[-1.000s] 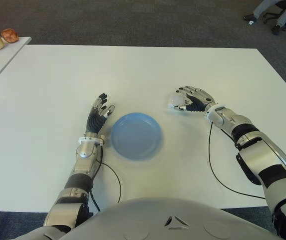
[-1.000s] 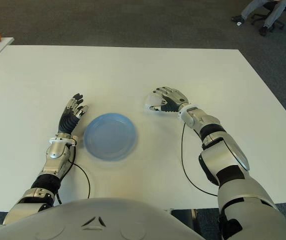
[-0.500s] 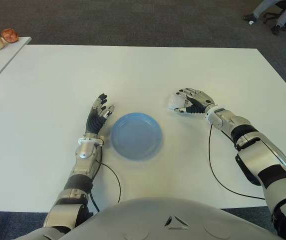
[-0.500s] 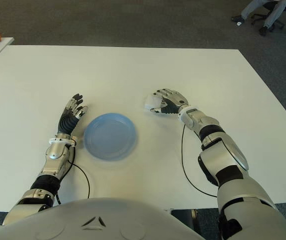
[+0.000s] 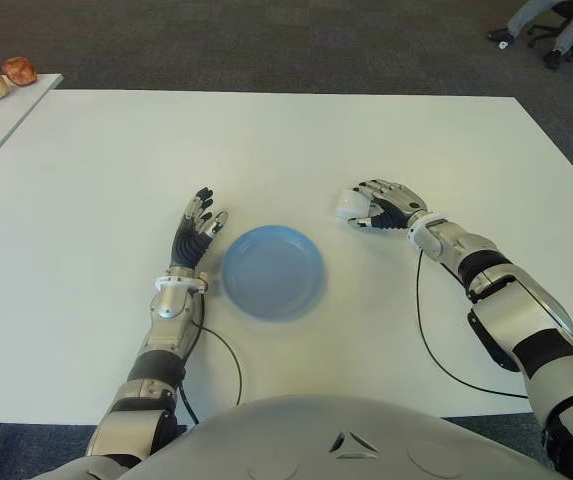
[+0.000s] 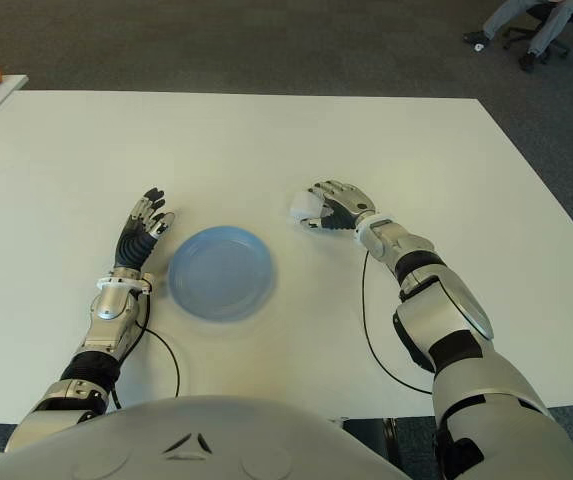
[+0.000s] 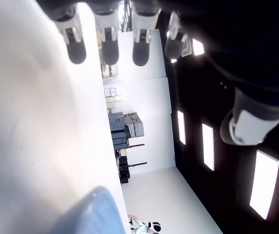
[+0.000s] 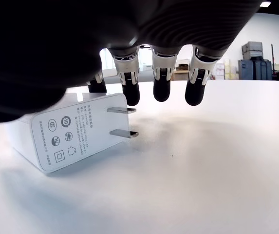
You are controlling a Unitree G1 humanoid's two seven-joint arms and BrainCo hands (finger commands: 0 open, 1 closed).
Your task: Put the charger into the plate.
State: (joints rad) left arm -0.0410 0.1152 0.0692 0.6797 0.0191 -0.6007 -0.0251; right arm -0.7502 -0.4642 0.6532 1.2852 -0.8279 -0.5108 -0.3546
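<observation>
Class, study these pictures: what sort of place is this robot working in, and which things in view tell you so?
Probably an office or lab workspace. A large white table stands on dark grey carpet, a wheeled office chair with a seated person's legs shows at the far corner, and stacked equipment cases line a white-walled room behind.

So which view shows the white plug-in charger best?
The right wrist view: the white charger takes up its left part, prongs and printed face clear, lying on the white table under the right hand. The eye views show only a white block at that hand's fingertips; the left wrist view misses it.
</observation>
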